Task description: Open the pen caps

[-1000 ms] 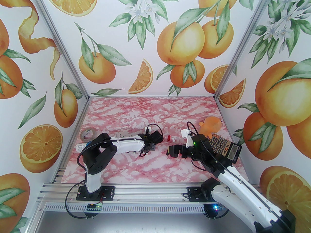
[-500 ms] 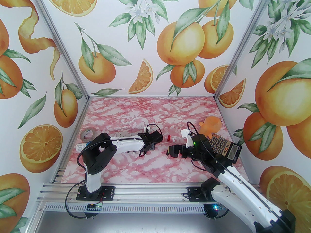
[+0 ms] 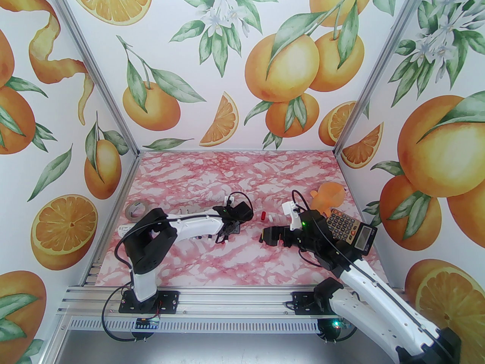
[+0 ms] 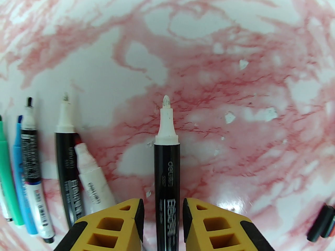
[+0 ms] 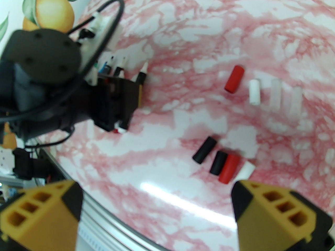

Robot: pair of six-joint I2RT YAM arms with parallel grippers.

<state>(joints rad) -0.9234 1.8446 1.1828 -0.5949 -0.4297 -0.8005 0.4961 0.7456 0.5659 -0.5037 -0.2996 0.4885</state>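
Our left gripper [image 4: 163,205] has its yellow jaws slightly parted around the black-barrelled marker pen [image 4: 167,166], whose white tip is bare. A gap shows on one side, though we cannot tell whether the other pad touches the barrel. More uncapped pens [image 4: 65,150] lie just beside it on the pink marbled table [image 4: 209,61]. Our right gripper [image 5: 157,195] is spread wide and empty, with loose black, red and white plastic pen caps [image 5: 225,163] lying just ahead of it.

Bright, even light. The glossy pink-marbled tabletop [image 5: 162,171] shows a white glare streak at six o'clock in the right wrist view; both wrist views bow and blur at edges.
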